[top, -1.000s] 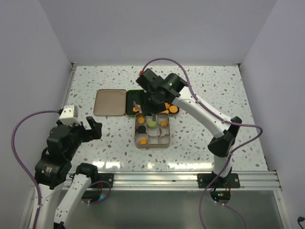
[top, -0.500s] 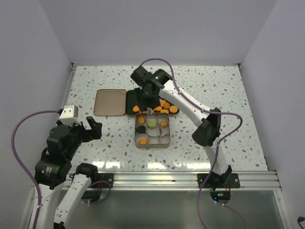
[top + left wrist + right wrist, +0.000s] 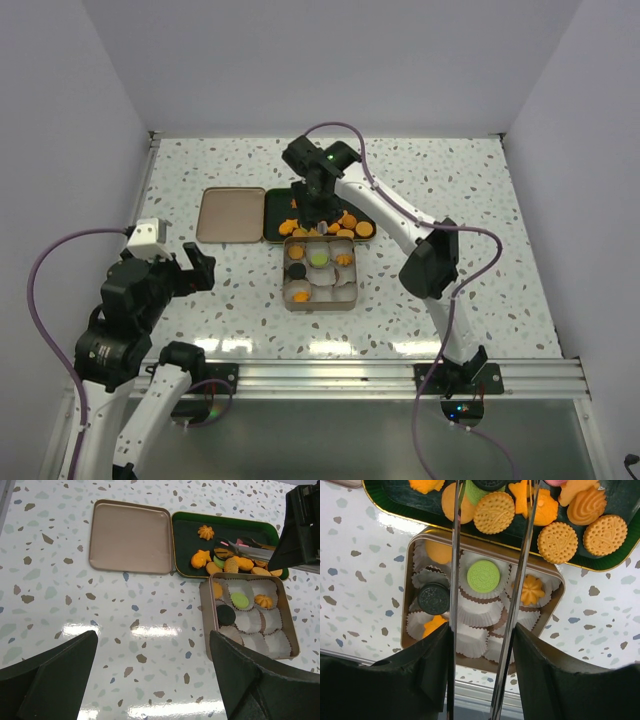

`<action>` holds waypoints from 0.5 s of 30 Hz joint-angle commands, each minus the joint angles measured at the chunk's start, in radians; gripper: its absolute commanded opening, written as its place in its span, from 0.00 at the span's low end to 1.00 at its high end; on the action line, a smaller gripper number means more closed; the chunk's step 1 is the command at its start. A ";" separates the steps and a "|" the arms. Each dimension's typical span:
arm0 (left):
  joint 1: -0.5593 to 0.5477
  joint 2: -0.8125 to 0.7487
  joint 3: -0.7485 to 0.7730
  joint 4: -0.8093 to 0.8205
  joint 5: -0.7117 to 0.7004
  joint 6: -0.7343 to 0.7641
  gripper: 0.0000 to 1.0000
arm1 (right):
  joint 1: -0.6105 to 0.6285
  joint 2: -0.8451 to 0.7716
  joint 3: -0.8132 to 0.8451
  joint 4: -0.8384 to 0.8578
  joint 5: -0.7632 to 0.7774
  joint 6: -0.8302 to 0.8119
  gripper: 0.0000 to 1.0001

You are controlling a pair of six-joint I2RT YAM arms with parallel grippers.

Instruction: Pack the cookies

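The cookies (image 3: pixel 493 512), mostly orange, lie heaped on a dark green tray (image 3: pixel 277 205). A few sit in white paper cups in the tan tin (image 3: pixel 349 296): a green one (image 3: pixel 483 576), a dark one (image 3: pixel 433 598) and an orange flower (image 3: pixel 532 590). My right gripper (image 3: pixel 482 630) is shut on a pair of metal tongs (image 3: pixel 455 555), which reach over the tray's cookies; their tips run off the top of the right wrist view. From above, that gripper (image 3: pixel 318 205) hangs over the tray. My left gripper (image 3: pixel 152 680) is open and holds nothing, near the table's left front (image 3: pixel 190 270).
The tin's tan lid (image 3: pixel 231 214) lies flat to the left of the green tray. The tin touches the tray's near edge. A metal rail (image 3: pixel 330 375) runs along the table's front edge, and white walls close in the back and both sides.
My right arm has come down lower over the green tray, tongs still in its grip. The left arm has not moved.
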 commanded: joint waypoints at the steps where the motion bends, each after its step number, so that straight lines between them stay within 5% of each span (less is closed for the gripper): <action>1: -0.007 0.013 -0.001 0.047 0.011 0.024 1.00 | -0.011 0.013 0.011 0.014 -0.001 -0.026 0.52; 15: -0.007 0.026 -0.001 0.046 0.006 0.021 1.00 | -0.011 0.024 0.036 0.015 -0.027 -0.027 0.35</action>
